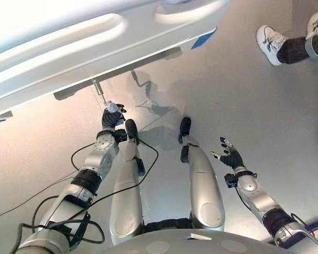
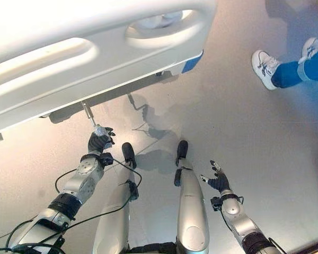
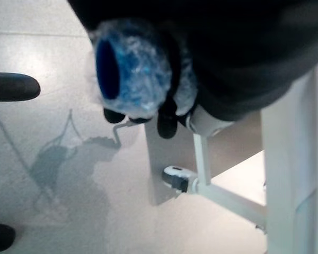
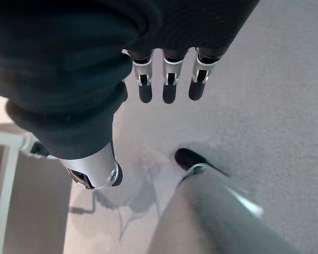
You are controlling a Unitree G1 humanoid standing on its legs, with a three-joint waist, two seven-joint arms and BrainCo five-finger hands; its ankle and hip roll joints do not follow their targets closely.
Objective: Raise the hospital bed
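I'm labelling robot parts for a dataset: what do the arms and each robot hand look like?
Both arms are silver-grey, rounded shells with black bands at the joints. The left robot hand and right robot hand wear dark ribbed covers; the right's silver fingers end in dark tips.

The grey floor carries the white hospital bed (a person's shoes nearby).

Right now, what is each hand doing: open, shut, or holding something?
Left hand: shut on the crank handle under the hospital bed.
Right hand: open, holding nothing, over the floor.
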